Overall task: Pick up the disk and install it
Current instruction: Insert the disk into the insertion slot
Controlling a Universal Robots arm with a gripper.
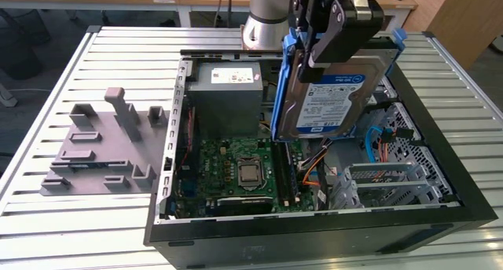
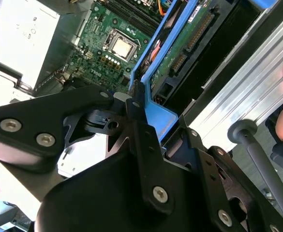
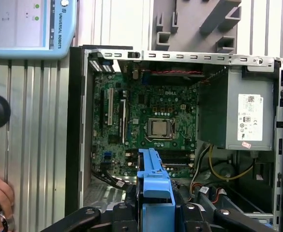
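The claw [image 1: 321, 56] is clamped on the disk [image 1: 330, 105], which hangs nearly upright just beneath it, label showing, its blue rail frame pinched between the fingers. Below the claw sits the open computer case [image 1: 314, 237] on the desk [image 1: 79, 234], with its motherboard [image 1: 244, 170] exposed.

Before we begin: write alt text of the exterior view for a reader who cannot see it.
The gripper holds the disk, label toward the camera, over an open computer case. Inside are a motherboard and grey power supply; a grey fixture sits at the exterior view's left.
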